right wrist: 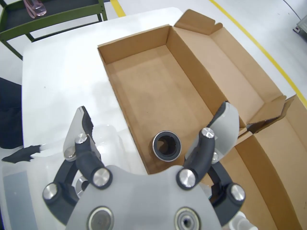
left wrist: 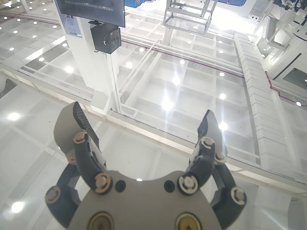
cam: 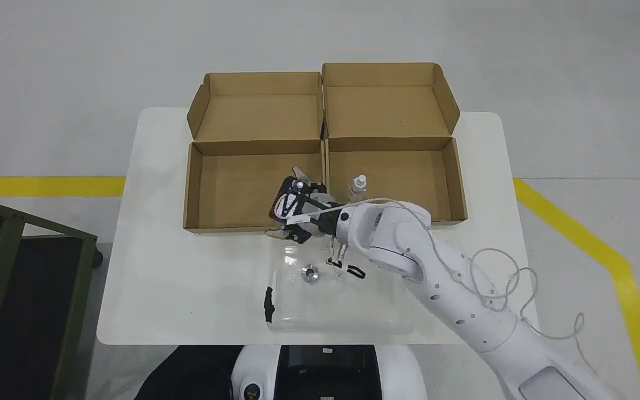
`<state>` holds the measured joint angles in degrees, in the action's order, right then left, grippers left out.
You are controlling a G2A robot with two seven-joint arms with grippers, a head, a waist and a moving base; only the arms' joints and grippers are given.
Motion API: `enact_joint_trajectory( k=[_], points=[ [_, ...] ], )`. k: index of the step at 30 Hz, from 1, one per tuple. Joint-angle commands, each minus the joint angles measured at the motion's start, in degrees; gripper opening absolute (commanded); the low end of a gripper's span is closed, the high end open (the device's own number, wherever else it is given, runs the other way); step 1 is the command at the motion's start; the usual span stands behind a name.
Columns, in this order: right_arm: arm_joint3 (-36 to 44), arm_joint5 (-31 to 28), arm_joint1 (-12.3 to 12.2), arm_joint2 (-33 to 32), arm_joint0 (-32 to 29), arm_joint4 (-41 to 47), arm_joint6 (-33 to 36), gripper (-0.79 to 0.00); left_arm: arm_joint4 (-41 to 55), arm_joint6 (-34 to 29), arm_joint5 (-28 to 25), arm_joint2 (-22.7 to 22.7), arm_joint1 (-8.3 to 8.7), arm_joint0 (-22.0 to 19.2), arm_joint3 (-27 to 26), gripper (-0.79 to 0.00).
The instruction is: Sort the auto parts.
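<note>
Your right gripper [right wrist: 155, 108] hangs released over the left cardboard box [right wrist: 168, 77], the black ring part [right wrist: 166, 147] resting in its near corner; lift straight up past the wall before reaching for the clear tray [cam: 385, 300].

Metal part [right wrist: 80, 185] half hidden behind right gripper [right wrist: 154, 108]; white part [right wrist: 239, 222] cut by btm edge.

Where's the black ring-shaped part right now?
In the right wrist view, the black ring lies inside the left cardboard box, at its near corner beside the right box, below the open right gripper.
</note>
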<state>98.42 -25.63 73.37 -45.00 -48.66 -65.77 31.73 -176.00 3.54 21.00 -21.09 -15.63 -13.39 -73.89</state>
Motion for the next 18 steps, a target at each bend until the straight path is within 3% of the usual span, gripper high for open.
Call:
enact_joint_trajectory(
  k=[1, 8, 18],
  points=[
    [2.36, -2.51, -0.6, -0.68, -1.97, -1.29, 0.48, 0.0, 0.0, 0.0, 0.0, 0.0, 0.0, 0.0, 0.0, 0.0],
    [7.78, -8.44, -2.65, -4.15, -9.23, -3.35, 2.02, 0.0, 0.0, 0.0, 0.0, 0.0, 0.0, 0.0, 0.0, 0.0],
    [13.07, -16.41, -5.18, -6.08, -18.37, -14.18, -0.51, 0.0, 0.0, 0.0, 0.0, 0.0, 0.0, 0.0, 0.0, 0.0]
  ],
)
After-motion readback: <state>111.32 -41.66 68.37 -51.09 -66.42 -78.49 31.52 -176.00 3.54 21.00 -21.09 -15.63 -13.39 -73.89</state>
